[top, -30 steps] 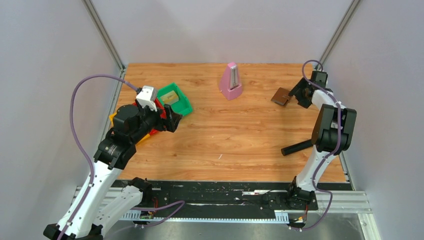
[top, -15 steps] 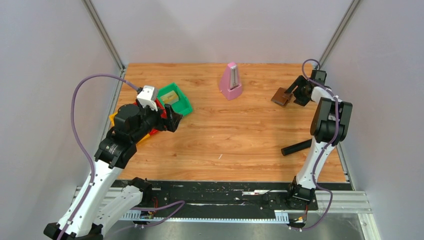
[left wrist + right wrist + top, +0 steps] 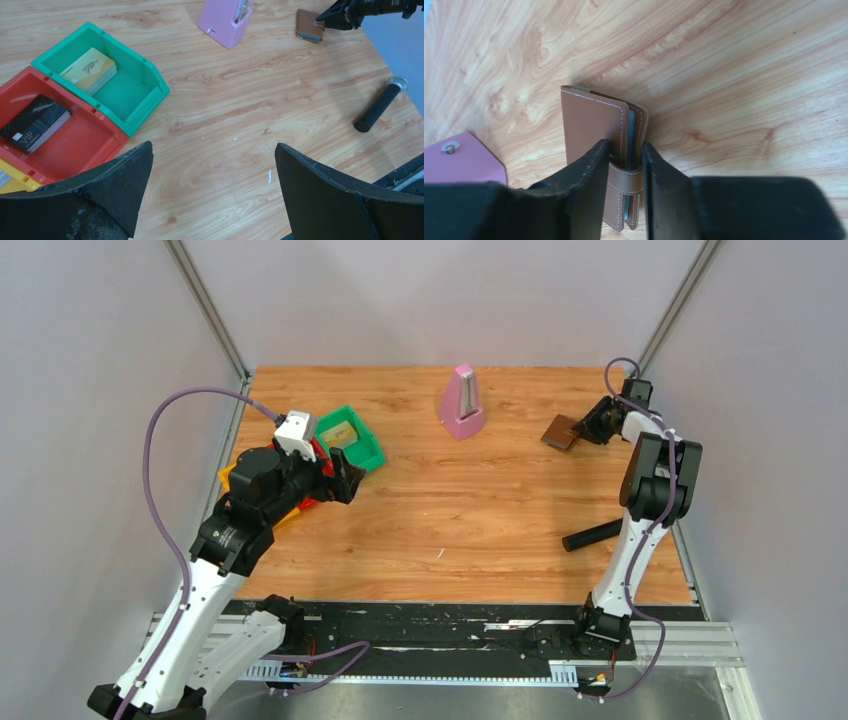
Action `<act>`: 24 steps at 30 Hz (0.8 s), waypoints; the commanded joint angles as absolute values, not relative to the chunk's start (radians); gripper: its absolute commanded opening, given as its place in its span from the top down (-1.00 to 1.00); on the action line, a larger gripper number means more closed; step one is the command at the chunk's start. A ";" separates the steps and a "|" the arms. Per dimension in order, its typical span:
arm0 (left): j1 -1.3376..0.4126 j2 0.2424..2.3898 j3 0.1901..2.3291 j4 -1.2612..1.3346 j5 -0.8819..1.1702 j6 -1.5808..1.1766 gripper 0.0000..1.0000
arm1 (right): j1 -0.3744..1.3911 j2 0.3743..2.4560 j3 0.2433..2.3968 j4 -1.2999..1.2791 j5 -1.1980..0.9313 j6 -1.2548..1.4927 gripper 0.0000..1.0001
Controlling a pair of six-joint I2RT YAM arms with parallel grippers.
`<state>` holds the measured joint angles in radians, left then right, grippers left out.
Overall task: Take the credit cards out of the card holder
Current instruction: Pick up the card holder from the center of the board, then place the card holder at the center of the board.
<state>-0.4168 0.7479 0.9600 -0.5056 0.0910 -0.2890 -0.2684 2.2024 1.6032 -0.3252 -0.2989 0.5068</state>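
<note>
The right claw [image 3: 623, 156] is clamped on the folded card holder [image 3: 591, 122], contents unverified; the left claw [image 3: 212, 150] is open, with credit cards [image 3: 90, 70] already lying in trays [image 3: 150, 87] ahead-left of it.

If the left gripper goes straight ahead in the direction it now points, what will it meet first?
Probably the bare wooden table, well short of the pink metronome; depth is unclear.
</note>
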 commanded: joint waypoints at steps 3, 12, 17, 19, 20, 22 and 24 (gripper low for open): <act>-0.419 0.743 0.957 -0.488 0.075 -0.273 -1.00 | -0.270 2.180 1.633 -0.340 -0.339 0.475 0.67; -0.419 0.752 0.959 -0.495 0.062 -0.275 -1.00 | -0.248 1.948 1.475 -0.349 -0.242 0.395 1.00; -0.419 0.762 0.959 -0.497 0.059 -0.277 -1.00 | -0.150 1.812 1.427 -0.448 -0.121 0.321 1.00; -0.419 0.769 0.958 -0.498 0.058 -0.281 -1.00 | -0.083 1.754 1.408 -0.502 -0.027 0.276 1.00; -0.419 0.773 0.957 -0.497 0.057 -0.286 -1.00 | -0.043 1.726 1.394 -0.525 0.035 0.260 1.00; -0.419 0.780 0.952 -0.490 0.053 -0.301 -1.00 | 0.051 1.661 1.353 -0.558 0.141 0.239 1.00; -0.418 0.794 0.954 -0.487 0.046 -0.319 -1.00 | 0.135 1.626 1.335 -0.617 0.207 0.231 1.00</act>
<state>-0.4168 0.7795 0.9596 -0.5064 0.0673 -0.2935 -0.0090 1.7325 1.3705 -0.4984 0.0044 0.3016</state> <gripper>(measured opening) 0.998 0.045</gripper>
